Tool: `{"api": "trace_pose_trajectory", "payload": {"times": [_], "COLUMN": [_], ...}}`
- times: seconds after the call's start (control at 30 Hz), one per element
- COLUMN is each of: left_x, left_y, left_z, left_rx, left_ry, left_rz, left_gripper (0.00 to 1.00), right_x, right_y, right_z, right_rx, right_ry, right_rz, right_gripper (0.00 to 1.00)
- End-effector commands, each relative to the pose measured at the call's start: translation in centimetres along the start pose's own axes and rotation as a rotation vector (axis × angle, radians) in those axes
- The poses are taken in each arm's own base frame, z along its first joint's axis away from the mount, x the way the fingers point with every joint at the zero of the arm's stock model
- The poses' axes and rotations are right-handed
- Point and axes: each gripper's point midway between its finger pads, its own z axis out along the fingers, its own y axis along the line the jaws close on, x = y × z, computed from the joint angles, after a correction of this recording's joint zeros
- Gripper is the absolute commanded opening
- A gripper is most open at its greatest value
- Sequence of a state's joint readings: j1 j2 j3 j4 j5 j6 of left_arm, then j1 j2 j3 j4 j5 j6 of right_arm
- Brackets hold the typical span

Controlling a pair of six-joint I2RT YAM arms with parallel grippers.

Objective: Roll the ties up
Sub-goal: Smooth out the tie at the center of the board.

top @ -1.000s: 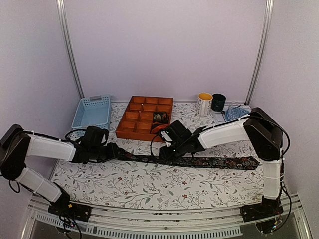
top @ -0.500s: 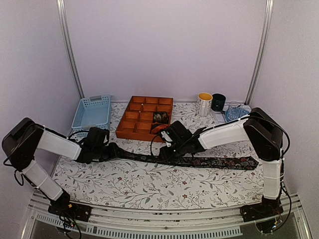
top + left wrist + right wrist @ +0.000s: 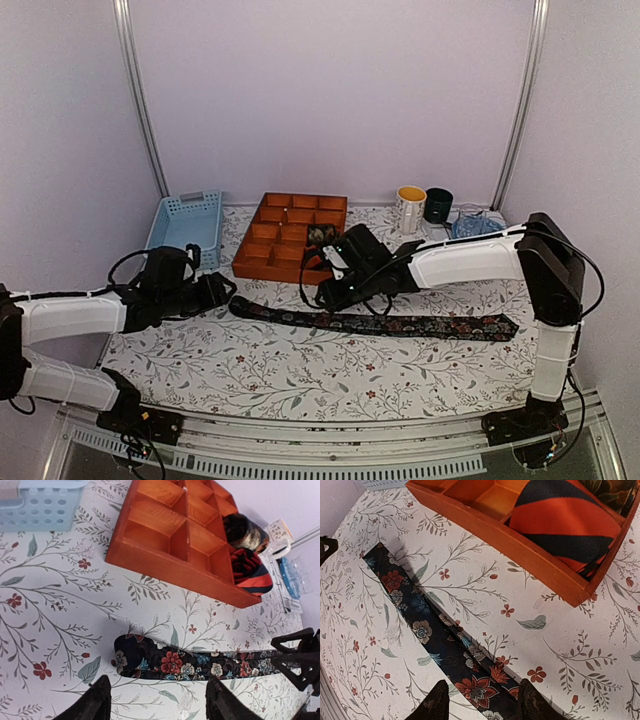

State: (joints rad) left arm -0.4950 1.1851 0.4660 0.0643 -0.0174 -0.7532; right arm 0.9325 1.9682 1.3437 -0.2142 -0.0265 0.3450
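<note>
A dark floral tie (image 3: 380, 323) lies flat across the table as a long strip, its narrow end (image 3: 127, 657) on the left. My left gripper (image 3: 216, 292) hovers just left of that end, open, with nothing between its fingers (image 3: 95, 705). My right gripper (image 3: 335, 292) hangs over the strip's middle, open. Its fingers (image 3: 437, 705) hover above the tie (image 3: 445, 647) without closing on it. Two rolled ties sit in the orange tray (image 3: 262, 262): a red-and-black coil (image 3: 560, 520) and a dark floral coil (image 3: 245, 530) behind it.
A light blue basket (image 3: 183, 225) stands left of the tray. Behind the right arm are a white mug (image 3: 411, 208), a dark mug (image 3: 438, 205) and a blue glass dish (image 3: 472, 225). Most tray compartments (image 3: 150, 527) hold nothing.
My left gripper has opened slightly wider and risen. The right gripper has risen slightly. The tie's end has settled flat.
</note>
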Motion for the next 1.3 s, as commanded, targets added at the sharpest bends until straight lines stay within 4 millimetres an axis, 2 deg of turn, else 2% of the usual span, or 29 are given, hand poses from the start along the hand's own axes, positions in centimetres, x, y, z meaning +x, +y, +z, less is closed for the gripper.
{"api": "trace_pose_trajectory", "payload": {"times": [0.0, 0.17, 0.2, 0.5, 0.6, 0.87, 1.0, 1.13, 1.2, 1.27], "left_x": [-0.8, -2.2, -2.3, -0.9, -0.2, 4.1, 5.7, 6.3, 6.1, 5.7], "left_y": [-0.6, -2.3, -2.4, -1.8, -0.7, 3.2, 4.6, 5.2, 5.1, 4.9], "left_z": [-1.0, -0.3, 0.1, 4.0, 5.2, 6.9, 6.9, 5.8, 5.3, 4.9], "left_rx": [0.003, 0.055, 0.054, 0.032, -0.011, -0.091, -0.116, -0.116, -0.11, -0.109], "left_ry": [-0.026, -0.064, -0.064, -0.002, 0.019, 0.101, 0.124, 0.12, 0.109, 0.102], "left_rz": [0.038, 0.053, 0.053, 0.04, 0.035, -0.007, -0.017, -0.016, -0.008, 0.004], "left_gripper": [0.48, 0.05, 0.0, 0.0, 0.0, 0.0, 0.0, 0.0, 0.0, 0.0], "right_x": [-4.8, -5.4, -5.3, -3.7, -2.9, -2.3, -2.8, -3.8, -4.0, -3.1], "right_y": [2.0, 1.5, 1.5, 1.1, 0.9, -0.2, -0.9, -2.5, -4.6, -7.9], "right_z": [-6.3, -7.2, -7.2, -6.7, -7.0, -9.0, -11.5, -15.3, -17.5, -19.9], "right_rx": [-0.037, -0.019, -0.017, -0.01, -0.003, 0.04, 0.074, 0.151, 0.218, 0.309], "right_ry": [-0.184, -0.232, -0.228, -0.189, -0.174, -0.198, -0.241, -0.315, -0.346, -0.363], "right_rz": [0.017, 0.049, 0.05, 0.091, 0.096, 0.121, 0.143, 0.196, 0.248, 0.353], "right_gripper": [0.46, 0.45, 0.46, 0.45, 0.45, 0.45, 0.45, 0.48, 0.49, 0.49]}}
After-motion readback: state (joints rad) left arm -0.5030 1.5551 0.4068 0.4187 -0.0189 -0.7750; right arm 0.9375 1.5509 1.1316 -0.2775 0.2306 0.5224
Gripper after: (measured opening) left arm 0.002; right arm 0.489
